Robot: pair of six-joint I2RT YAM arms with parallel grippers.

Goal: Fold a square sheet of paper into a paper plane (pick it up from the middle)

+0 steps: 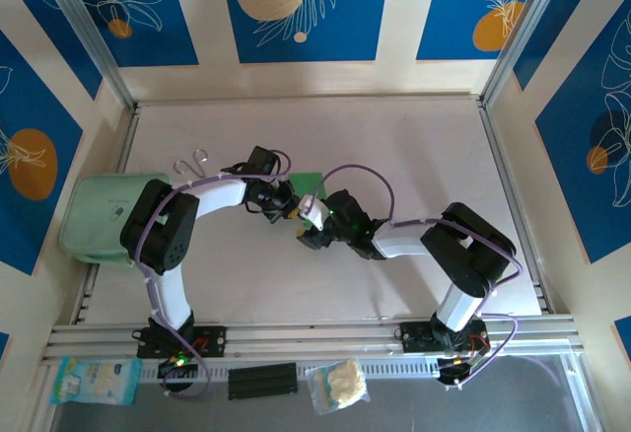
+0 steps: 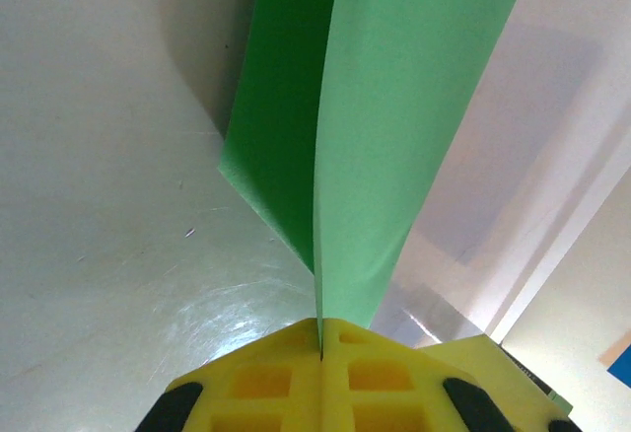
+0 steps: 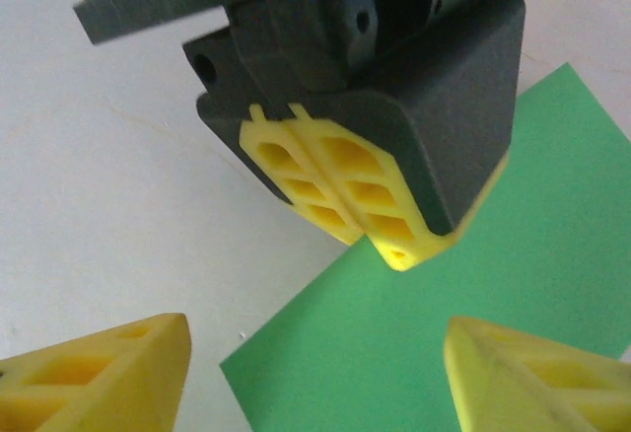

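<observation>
Left gripper (image 2: pixel 320 341) pinches the square sheet of paper (image 2: pixel 394 107), right of the mint pouch (image 1: pixel 104 217); right gripper (image 3: pixel 315 363) stands spread, farther right. Risk: fingers collide, or an off-line pull creases the sheet.

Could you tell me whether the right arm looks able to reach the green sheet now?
Probably yes: the right tool hangs open facing the sheet, and bare paper lies free beside the left tool, which pinches it.
</observation>
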